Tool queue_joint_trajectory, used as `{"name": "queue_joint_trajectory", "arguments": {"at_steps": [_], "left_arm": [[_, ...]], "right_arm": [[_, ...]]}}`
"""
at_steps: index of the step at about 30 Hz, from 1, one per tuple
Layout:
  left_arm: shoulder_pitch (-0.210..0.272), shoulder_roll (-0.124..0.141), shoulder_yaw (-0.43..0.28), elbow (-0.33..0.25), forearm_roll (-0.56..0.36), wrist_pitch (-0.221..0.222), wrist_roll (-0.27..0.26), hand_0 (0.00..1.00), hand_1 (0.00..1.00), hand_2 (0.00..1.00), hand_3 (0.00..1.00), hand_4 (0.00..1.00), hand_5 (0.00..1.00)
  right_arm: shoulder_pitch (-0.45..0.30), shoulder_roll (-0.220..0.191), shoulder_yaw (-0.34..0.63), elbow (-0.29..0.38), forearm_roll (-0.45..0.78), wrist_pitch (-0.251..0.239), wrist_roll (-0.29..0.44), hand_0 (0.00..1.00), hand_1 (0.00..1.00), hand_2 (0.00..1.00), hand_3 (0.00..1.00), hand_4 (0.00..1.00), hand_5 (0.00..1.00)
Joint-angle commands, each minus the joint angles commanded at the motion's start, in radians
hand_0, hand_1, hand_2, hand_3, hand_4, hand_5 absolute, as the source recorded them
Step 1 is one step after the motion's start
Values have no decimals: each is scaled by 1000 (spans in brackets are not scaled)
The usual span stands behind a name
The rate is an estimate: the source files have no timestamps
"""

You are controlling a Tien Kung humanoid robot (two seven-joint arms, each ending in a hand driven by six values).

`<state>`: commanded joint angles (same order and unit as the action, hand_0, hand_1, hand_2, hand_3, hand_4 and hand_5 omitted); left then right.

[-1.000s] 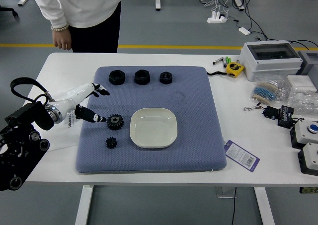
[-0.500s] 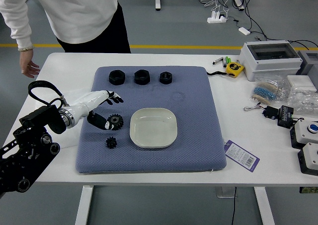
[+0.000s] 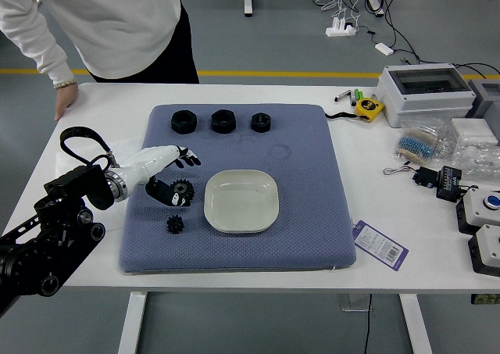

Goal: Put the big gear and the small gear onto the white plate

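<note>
The room has a grey floor [image 3: 273, 49] with a yellow stripe [image 3: 312, 76] running along behind the white table [image 3: 375, 213], and a white power strip [image 3: 341, 29] with tangled cables sits on it further back. On the table a blue-grey mat [image 3: 312, 213] carries the white plate [image 3: 242, 202] near its middle. Both gears lie on the mat to the plate's left: the big gear [image 3: 186, 185] just beside it, the small gear [image 3: 175, 224] nearer the table's front edge. The robot's left hand [image 3: 156, 163] reaches in over the big gear, fingers and thumb apart, the fingers beyond the gear; it looks as though the thumb overlaps its near left side, though the black-on-black makes that hard to judge. Three black nuts [image 3: 223, 121] stand in a row along the mat's far side. At the far left a person [image 3: 117, 26] in a white top and black trousers leans in, one hand [image 3: 66, 100] down at the table's edge. By the mat's near right corner lies a purple-edged label [image 3: 380, 245] with a barcode, its lines too small to read. Further right are a yellow-and-black tape measure [image 3: 368, 108], a white box [image 3: 428, 94] with a dark window, clear plastic bags [image 3: 416, 144], a black connector [image 3: 448, 184], and a blue-button box [image 3: 480, 209].
</note>
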<state>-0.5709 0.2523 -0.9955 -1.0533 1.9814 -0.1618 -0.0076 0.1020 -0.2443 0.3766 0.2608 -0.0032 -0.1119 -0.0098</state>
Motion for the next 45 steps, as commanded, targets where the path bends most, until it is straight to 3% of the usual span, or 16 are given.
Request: {"name": "queue_joint_trajectory", "arguments": {"at_steps": [11, 12, 17, 18, 23, 24, 25, 29, 30, 41, 42, 45], "left_arm": [[-14, -10, 16, 58, 12, -1, 6, 704, 644, 709, 728, 998, 103], [-14, -11, 18, 61, 13, 3, 6, 648, 579, 625, 703, 998, 97], [-18, -13, 30, 75, 16, 11, 3, 648, 579, 625, 703, 998, 97], [-19, -13, 32, 78, 15, 11, 3, 574, 482, 534, 612, 998, 57], [-22, -12, 41, 92, 13, 16, -3, 574, 482, 534, 612, 998, 57], [-22, -12, 42, 94, 13, 16, -3, 489, 435, 499, 572, 962, 12], [-22, -13, 44, 96, 13, 15, -3, 489, 435, 499, 572, 962, 12], [-18, -14, 48, 96, 5, 16, -5, 489, 435, 499, 572, 962, 12], [-18, -14, 49, 96, 4, 16, -5, 410, 398, 474, 548, 833, 2], [-18, -13, 49, 87, -1, 20, -10, 371, 377, 455, 535, 817, 2], [-18, -13, 48, 86, -1, 20, -10, 343, 346, 426, 514, 859, 2], [-21, -13, 45, 81, -3, 21, -12, 343, 346, 426, 514, 859, 2]], "right_arm": [[2, 0, 7, 1, -9, -1, -4, 687, 688, 774, 688, 952, 773], [2, 0, 8, 1, -10, -2, -4, 685, 687, 773, 685, 953, 773], [0, 1, 10, 1, -14, -2, -5, 685, 687, 773, 685, 953, 773], [0, 1, 11, 1, -15, -3, -6, 685, 687, 774, 685, 953, 771], [-2, 1, 14, 2, -19, -3, -7, 685, 687, 774, 685, 953, 771], [-2, 1, 14, 2, -19, -3, -7, 685, 687, 773, 685, 953, 771], [-3, 1, 15, 2, -19, -4, -8, 685, 687, 773, 685, 953, 771], [-6, 1, 16, 2, -20, -5, -8, 685, 687, 773, 685, 953, 771], [-6, 2, 17, 2, -21, -5, -8, 685, 687, 773, 685, 953, 771], [-11, 2, 21, 2, -28, -4, -11, 685, 686, 773, 685, 953, 771], [-11, 2, 20, 2, -27, -4, -10, 684, 686, 773, 685, 954, 772], [-9, 2, 17, 2, -21, -4, -8, 684, 686, 773, 685, 954, 772]]}}
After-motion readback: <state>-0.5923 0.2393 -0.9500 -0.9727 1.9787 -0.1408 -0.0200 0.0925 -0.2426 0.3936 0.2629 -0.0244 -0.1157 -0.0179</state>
